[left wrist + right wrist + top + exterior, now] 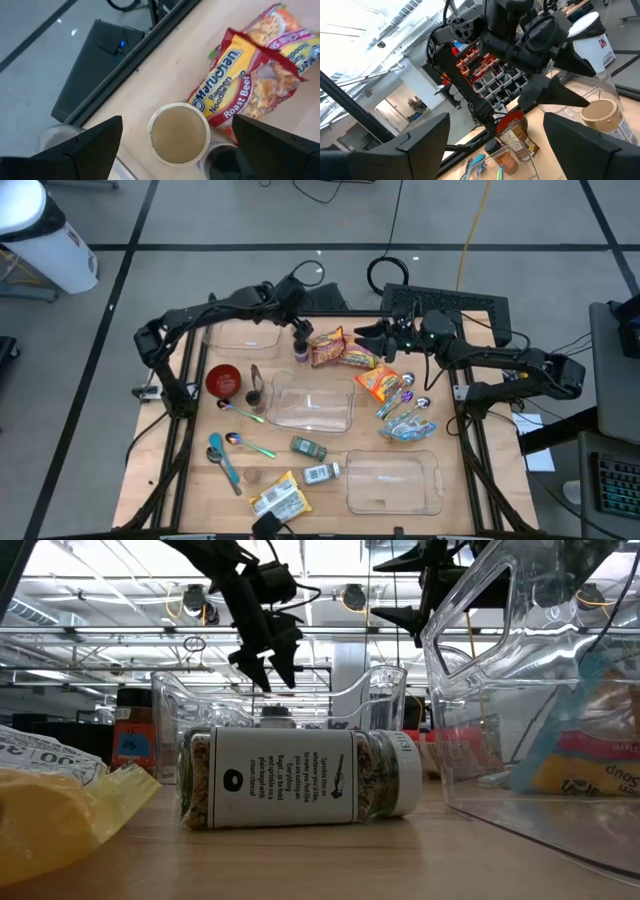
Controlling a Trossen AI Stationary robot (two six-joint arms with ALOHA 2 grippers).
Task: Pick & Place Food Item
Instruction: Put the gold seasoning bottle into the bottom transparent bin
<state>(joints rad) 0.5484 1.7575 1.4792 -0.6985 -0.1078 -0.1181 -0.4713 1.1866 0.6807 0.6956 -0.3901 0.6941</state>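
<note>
A red-and-yellow Maruchan ramen pack [330, 348] lies flat on the table at the far middle; it also shows in the left wrist view [250, 80]. A small jar with a tan lid [180, 134] stands upright beside it [302, 354]. My left gripper [177, 119] is open and empty, pointing down, right above the jar [301, 332]. My right gripper [365, 335] is open and empty, level, just right of the ramen pack, pointing toward the left arm [496, 117]. An orange food pack [378, 383] lies nearer.
A red bowl [222, 380], clear plastic containers [312, 402] [393, 483] [243, 333], spoons [245, 445], two spice jars lying on their sides [308, 447] [300, 780], a yellow pack [280, 498] and a blue pack [408, 425] crowd the table.
</note>
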